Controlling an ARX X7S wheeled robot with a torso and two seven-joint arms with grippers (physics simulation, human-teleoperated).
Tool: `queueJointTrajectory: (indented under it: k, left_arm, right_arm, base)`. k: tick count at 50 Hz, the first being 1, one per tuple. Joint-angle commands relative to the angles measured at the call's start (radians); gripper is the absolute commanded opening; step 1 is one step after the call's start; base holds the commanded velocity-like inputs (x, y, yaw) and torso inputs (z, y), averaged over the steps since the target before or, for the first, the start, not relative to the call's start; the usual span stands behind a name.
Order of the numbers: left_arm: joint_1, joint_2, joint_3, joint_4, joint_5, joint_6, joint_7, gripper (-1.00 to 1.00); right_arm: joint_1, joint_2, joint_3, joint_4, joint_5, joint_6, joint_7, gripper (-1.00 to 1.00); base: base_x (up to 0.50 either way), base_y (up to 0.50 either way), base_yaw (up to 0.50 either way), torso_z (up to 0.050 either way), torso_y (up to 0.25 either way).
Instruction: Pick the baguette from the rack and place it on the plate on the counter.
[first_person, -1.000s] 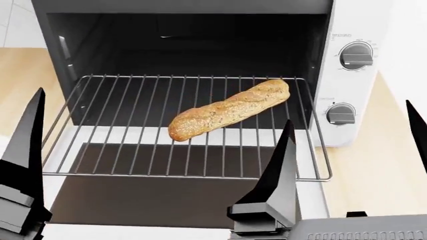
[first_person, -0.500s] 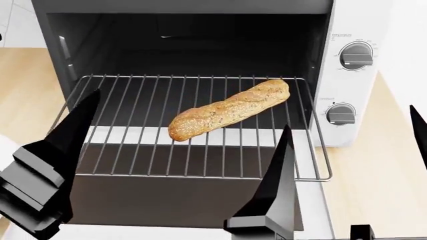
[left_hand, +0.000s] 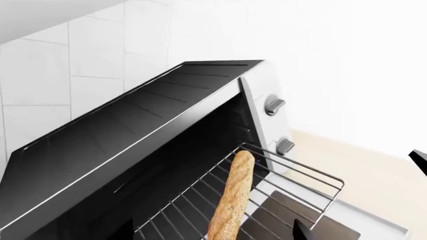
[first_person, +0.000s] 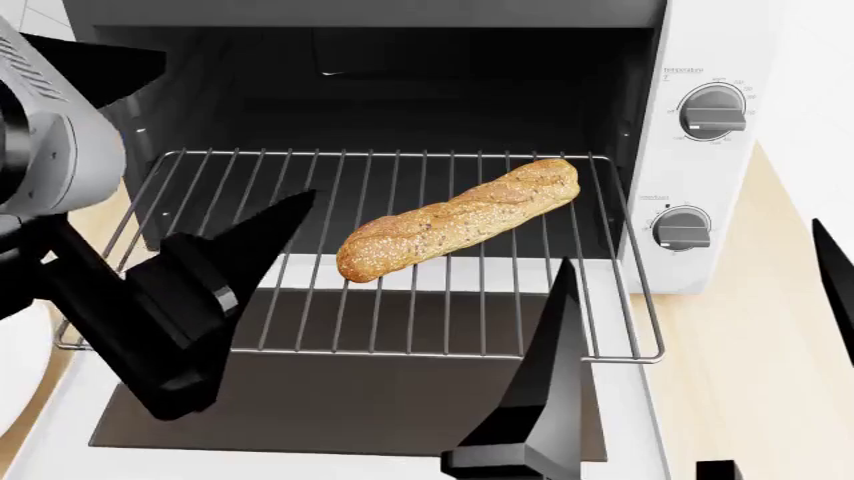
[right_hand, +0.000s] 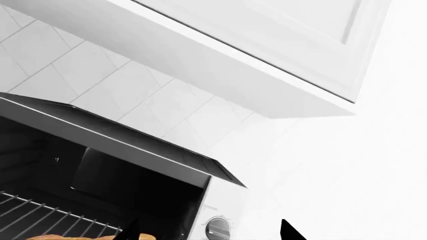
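While the baguette (first_person: 458, 220) lies on the rack (first_person: 200, 190), both end effectors hover apart, open and empty.

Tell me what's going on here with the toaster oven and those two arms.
A two-armed robot faces an open toaster oven whose wire rack is pulled out. A seeded baguette lies diagonally on the rack, untouched. The left gripper hangs open over the rack's left side, short of the loaf, and the right gripper hangs open near the front right corner. Nothing is held; the pick has not happened yet.
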Motion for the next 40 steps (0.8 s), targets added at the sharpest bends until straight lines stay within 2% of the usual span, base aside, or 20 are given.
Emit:
queueJointTrajectory:
  k: [1,13,40]
  left_arm:
    - [0.044,0.09,-0.011,-0.155,0.002,-0.069,0.136,1.0]
    - [0.056,0.217,-0.004,-0.281,0.03,-0.119,0.223,1.0]
    - [0.108,0.366,0.023,-0.476,0.097,-0.17,0.309,1.0]
  right_arm:
    - [-0.003,-0.001,-0.003,0.0,0.002,0.002,-0.002,1.0]
    - [0.0,-0.001,-0.002,0.003,0.012,-0.001,-0.002,1.0]
    - [-0.01,0.001,-0.021,0.001,0.009,0.017,0.002,1.0]
  base:
    - [0.0,0.0,0.0,0.0,0.0]
    - [0.0,0.0,0.0,0.0,0.0]
    - [0.0,0.0,0.0,0.0,0.0]
